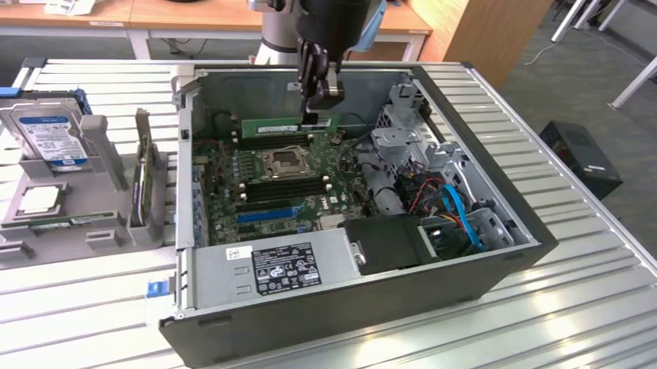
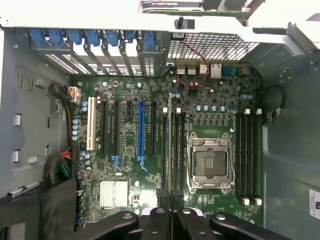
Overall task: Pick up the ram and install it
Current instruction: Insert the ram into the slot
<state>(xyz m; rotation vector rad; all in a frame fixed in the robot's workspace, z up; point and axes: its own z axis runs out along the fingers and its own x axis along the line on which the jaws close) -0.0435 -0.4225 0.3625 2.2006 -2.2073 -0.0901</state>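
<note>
Pinching the ram (image 1: pixel 279 123) with the gripper (image 1: pixel 311 115), fingertips narrow, closed on the thin board near one end. Gripped by the upper edge, probably to leave the contact edge free for the slot. Standing the stick on its long edge, right under the gripper and stretching away from it along the memory slots (image 1: pixel 275 141) of the motherboard (image 1: pixel 308 202), inside the open computer case (image 1: pixel 441 269). Looks lined up with a slot, still held in the air above it; not seated yet. Seen edge-on from the wrist as a thin pale-green line running straight out from between the fingertips, just beside the CPU socket (image 2: pixel 210 162), dark empty slots on either side. Reaching in from overhead, likely because the case walls and the drive cage (image 1: pixel 405 142) beside the gripper leave only that way in. Well apart from the gripper, outside the case: gray holder (image 1: pixel 61 223) with a silver hard drive (image 1: pixel 46 134) upright and a green expansion card (image 1: pixel 144 165) on edge, racked that way presumably for easy grabbing, untouched. Pickup done by the look of it; install under way, not finished.
</note>
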